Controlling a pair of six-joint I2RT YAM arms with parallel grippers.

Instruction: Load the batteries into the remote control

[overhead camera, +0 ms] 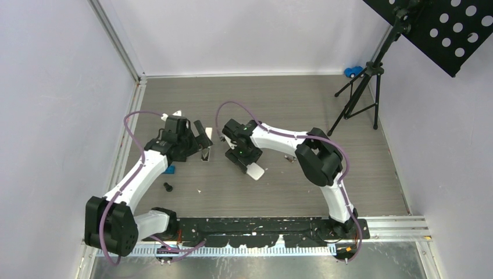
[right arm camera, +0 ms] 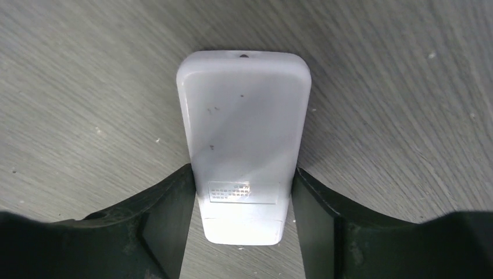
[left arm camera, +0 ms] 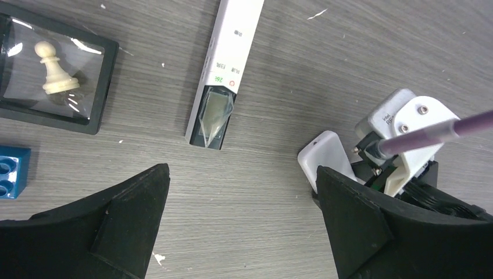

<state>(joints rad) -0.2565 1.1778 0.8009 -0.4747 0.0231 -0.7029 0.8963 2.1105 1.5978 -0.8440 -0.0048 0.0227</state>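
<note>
Right gripper [right arm camera: 241, 195] is clamped on the white remote [right arm camera: 244, 116], one finger on each long side near the end with the small dotted label. The plain smooth face is toward the wrist cam and the rounded far end sticks out past the fingers. It sits about mid-counter [overhead camera: 279, 104], slightly left of centre. Can't tell if the remote rests on the wood or is just off it.

Left gripper [left arm camera: 241, 174] is released, fingers spread wide over bare wood, hovering just short of the dark, clear-windowed end of a slim white box [left arm camera: 224, 75]. That one lies flat, clear plastic up. In the left wrist view the clamped remote and the right wrist are just beside one of the left gripper's fingers.

Other items:
- Black case [left arm camera: 104, 87] with a white chess pawn [left arm camera: 53, 70] under its clear lid, near the slim white box, not touching it.
- Blue brick [overhead camera: 169, 170] by the left forearm, toward the left edge.
- Black knob [overhead camera: 168, 187] just beside the brick, on the near-edge side.
- Tiny dark speck [overhead camera: 289, 158] beside the right forearm, too small to tell if it's a battery.
- Blue toy car [overhead camera: 352, 71] in the far right corner, next to the music stand [overhead camera: 372, 75].
</note>
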